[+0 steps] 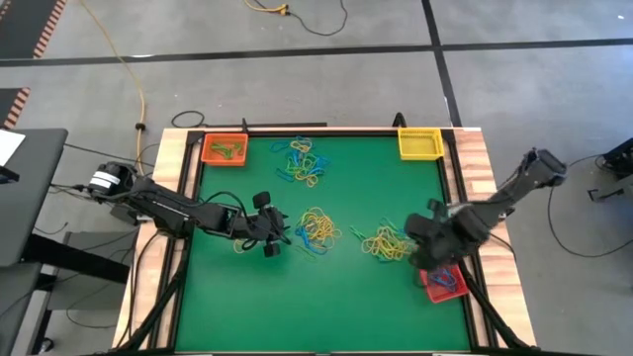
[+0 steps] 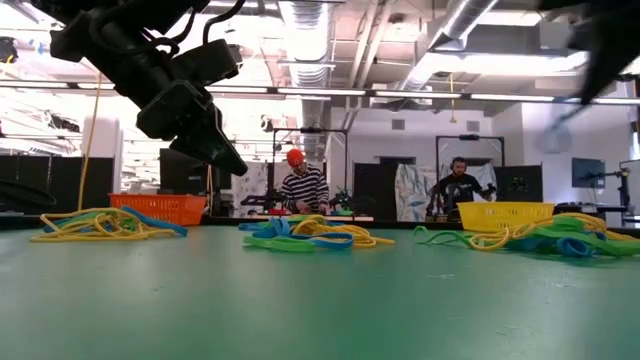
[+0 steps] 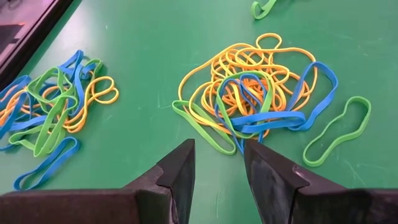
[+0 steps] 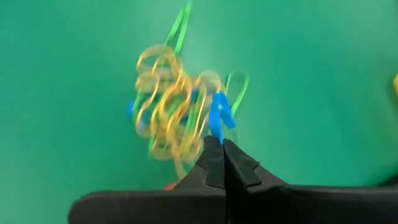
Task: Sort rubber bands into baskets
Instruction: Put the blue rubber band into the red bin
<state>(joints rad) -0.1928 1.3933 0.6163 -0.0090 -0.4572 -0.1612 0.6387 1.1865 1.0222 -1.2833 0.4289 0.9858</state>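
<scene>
The right gripper (image 4: 222,144) pinched what looked like a thin blue rubber band (image 4: 218,116); the left gripper (image 3: 219,163) gaped empty.

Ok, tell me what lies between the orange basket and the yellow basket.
High view: between the orange basket and the yellow basket lies one pile of rubber bands on bare green mat.

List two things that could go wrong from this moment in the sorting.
1. The right claw pinches a blue band beside a tangled pile; a snag could drag others along.
2. The left claw hovers open by a knotted pile; it may grab several colours at once.
</scene>
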